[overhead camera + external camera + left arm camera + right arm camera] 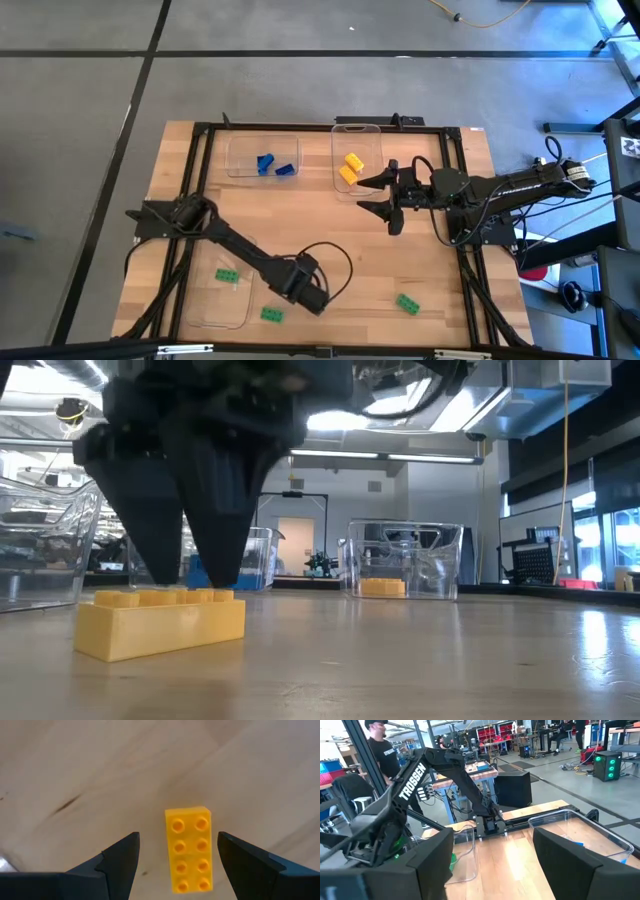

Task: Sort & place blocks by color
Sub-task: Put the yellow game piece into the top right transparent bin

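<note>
A yellow block [189, 849] lies flat on the wooden table, studs up, near the front middle. My left gripper [190, 572] points down over it, open, one finger [120, 862] on each long side with a gap to the block; in the high view the gripper [312, 296] hides it. Three blue blocks [273, 165] lie in the far-left clear tray [240, 140]. Two yellow blocks [350, 167] lie in the far-middle tray [357, 128]. One green block [228, 273] lies in the near-left tray [222, 318]. My right gripper [388, 198] hovers open and level beside the yellow tray.
Two green blocks lie loose on the table, one [271, 314] beside the near-left tray and one [408, 302] at the front right. A black frame [300, 127] borders the table. A cable [335, 262] loops by the left wrist. A person [382, 750] stands in the room beyond.
</note>
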Controlling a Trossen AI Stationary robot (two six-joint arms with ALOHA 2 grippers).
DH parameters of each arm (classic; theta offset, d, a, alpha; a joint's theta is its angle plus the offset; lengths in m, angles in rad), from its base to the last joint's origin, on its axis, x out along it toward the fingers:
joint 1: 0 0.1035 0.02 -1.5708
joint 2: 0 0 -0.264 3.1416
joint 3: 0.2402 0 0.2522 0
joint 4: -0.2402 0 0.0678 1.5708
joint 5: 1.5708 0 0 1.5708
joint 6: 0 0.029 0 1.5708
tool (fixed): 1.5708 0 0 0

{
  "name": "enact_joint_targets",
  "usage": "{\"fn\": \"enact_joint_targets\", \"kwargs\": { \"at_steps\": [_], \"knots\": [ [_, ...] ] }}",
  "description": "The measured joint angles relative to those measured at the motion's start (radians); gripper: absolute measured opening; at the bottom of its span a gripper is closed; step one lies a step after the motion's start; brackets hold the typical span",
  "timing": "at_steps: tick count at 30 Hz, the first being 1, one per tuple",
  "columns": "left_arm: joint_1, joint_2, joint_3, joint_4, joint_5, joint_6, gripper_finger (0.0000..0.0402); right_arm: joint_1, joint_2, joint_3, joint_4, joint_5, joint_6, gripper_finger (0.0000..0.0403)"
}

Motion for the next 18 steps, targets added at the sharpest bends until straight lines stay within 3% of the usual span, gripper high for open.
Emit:
{"fn": "enact_joint_targets", "kwargs": {
  "at_steps": [18],
  "knots": [
    [0.017, 0.007, -0.106, 0.17, 0.076, 0.024, 0.0257, 0.0, 0.0, 0.0, 0.002, 0.001, -0.034, 0.0276]
  ]
}}
